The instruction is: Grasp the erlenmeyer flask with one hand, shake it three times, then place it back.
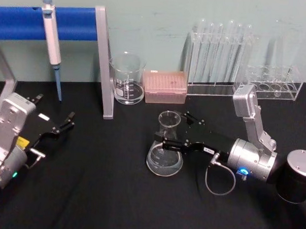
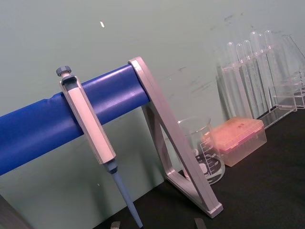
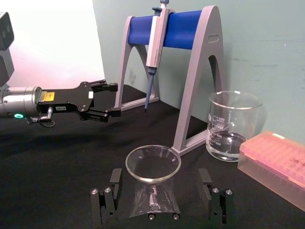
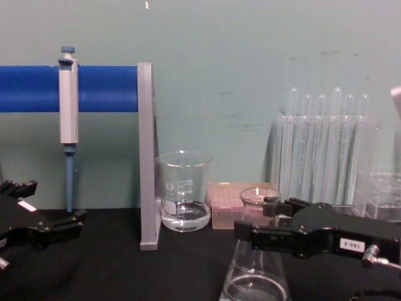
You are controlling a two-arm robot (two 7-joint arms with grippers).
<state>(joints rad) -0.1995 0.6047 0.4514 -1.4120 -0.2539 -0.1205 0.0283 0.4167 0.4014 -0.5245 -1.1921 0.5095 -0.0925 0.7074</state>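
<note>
Obs. 1: The erlenmeyer flask (image 1: 165, 158) stands upright on the black table (image 1: 113, 199), about mid-table. Its base is flat on the cloth and its flared rim points up. It is on the near side of the beaker (image 1: 127, 78) and the pink tip box (image 1: 165, 86), apart from both.

Obs. 2: My right gripper (image 1: 176, 129) reaches in from the right, level with the flask neck. The jaws are spread, with one finger on the far side of the neck and one on the near side. In the right wrist view there is a gap between each finger and the glass, so nothing is clamped. The neck sits between the fingers, just inside the tips.

Obs. 3: My left gripper (image 1: 71, 119) is at the left side of the table, well apart from the flask. It points toward the pipette stand (image 1: 103, 61). Its jaws are parted and there is nothing between them.

Obs. 4: The pipette (image 1: 52, 44) hangs tip-down from the stand's blue bar (image 1: 70, 23) at far left. The beaker is just right of the stand's grey upright and the tip box is just right of the beaker. The test tube rack (image 1: 219, 51) stands along the far wall, right of the box, with its tubes upright.
</note>
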